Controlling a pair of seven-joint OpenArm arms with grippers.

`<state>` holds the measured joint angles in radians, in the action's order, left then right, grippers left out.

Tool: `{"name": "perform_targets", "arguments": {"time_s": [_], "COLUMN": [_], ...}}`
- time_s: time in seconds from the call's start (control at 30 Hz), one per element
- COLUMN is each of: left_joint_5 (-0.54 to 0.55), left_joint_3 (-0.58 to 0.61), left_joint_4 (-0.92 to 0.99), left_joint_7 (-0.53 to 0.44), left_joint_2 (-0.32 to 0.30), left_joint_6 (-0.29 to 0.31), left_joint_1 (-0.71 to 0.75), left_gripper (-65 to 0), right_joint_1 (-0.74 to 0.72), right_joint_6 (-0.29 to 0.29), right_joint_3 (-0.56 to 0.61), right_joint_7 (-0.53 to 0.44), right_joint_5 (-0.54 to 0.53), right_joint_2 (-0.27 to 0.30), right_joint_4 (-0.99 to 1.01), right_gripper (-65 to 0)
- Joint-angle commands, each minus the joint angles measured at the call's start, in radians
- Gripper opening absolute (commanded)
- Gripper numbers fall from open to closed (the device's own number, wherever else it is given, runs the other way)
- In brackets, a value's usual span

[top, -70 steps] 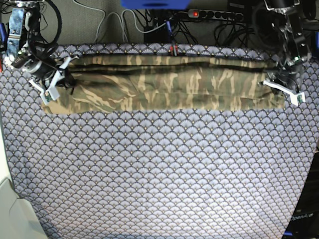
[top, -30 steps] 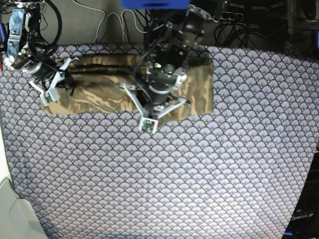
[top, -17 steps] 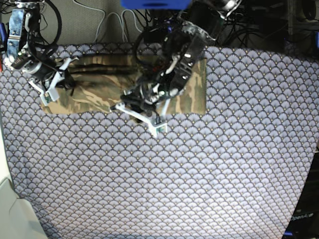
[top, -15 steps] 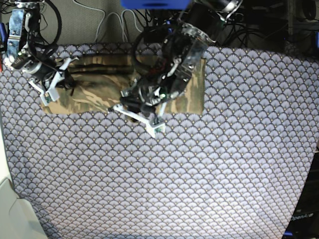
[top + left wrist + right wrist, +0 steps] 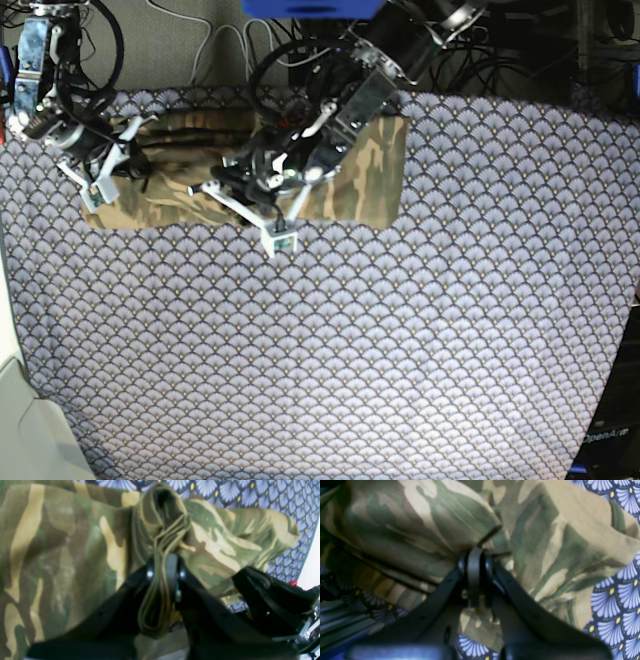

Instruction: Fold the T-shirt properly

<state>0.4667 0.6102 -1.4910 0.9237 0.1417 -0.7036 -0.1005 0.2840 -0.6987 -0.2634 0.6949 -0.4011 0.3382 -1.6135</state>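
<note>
Scalloped tablecloth [image 5: 350,350] carries the T-shirt [image 5: 375,175] along its far edge; left gripper [image 5: 262,205] clamped on one end mid-crossfold, right gripper [image 5: 100,175] clamped on the other; laying flush judged next.

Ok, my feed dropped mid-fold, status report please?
Left gripper shut on T-shirt edge, over the middle of the shirt. Right gripper shut on the other end. Shirt partly doubled over on tablecloth. Nothing in the way.
</note>
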Motion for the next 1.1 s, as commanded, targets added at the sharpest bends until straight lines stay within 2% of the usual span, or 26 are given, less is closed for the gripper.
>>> {"name": "perform_targets", "arguments": {"time_s": [0.0,0.1,0.17,0.47,0.57,0.67,0.9,0.97,1.0,1.07], "left_joint_5": [0.010,0.010,0.011,0.013,0.008,0.011,0.011,0.013,0.013,0.013], "left_joint_3": [-0.002,0.000,0.003,0.001,-0.005,-0.060,-0.227,-0.247,-0.249,-0.249], "left_joint_4": [-0.015,-0.026,-0.041,-0.233,-0.279,-0.276,-0.277,-0.277,-0.277,-0.277], "left_joint_7": [0.004,0.004,0.001,-0.005,-0.005,-0.004,0.002,0.001,-0.002,-0.005], "left_joint_2": [0.015,0.015,0.015,0.015,-0.007,-0.067,-0.205,-0.233,-0.245,-0.261], "left_joint_6": [0.005,0.005,0.005,0.005,0.005,0.005,0.005,0.005,0.005,0.005], "left_joint_1": [-0.017,-0.017,-0.017,-0.014,-0.014,0.000,0.146,0.178,0.186,0.196], "left_gripper": [-59.4,-48.9,-45.3,-44.4,-44.4,-44.3,-43.9,-39.6,-35.3,-22.5], "right_joint_1": [-0.002,-0.002,-0.002,-0.002,-0.002,-0.004,-0.012,-0.012,-0.013,-0.041], "right_joint_6": [0.001,0.001,0.001,0.001,0.001,0.001,0.001,0.001,0.001,0.001], "right_joint_3": [-0.006,-0.006,-0.006,-0.006,-0.006,-0.007,-0.040,-0.058,-0.058,-0.064], "right_joint_7": [-0.017,-0.017,-0.017,-0.017,-0.017,-0.017,-0.017,-0.014,0.001,0.050], "right_joint_5": [-0.017,-0.017,-0.017,-0.017,-0.017,-0.017,-0.017,-0.017,-0.017,-0.017], "right_joint_2": [0.017,0.017,0.017,0.019,0.019,0.020,0.019,0.015,0.017,0.020], "right_joint_4": [-0.014,-0.014,-0.014,-0.014,-0.014,-0.015,-0.018,-0.018,-0.018,-0.020], "right_gripper": [-65.0,-65.0,-65.0,-65.0,-65.0,-65.0,-65.0,-65.0,-63.6,-58.1]}}
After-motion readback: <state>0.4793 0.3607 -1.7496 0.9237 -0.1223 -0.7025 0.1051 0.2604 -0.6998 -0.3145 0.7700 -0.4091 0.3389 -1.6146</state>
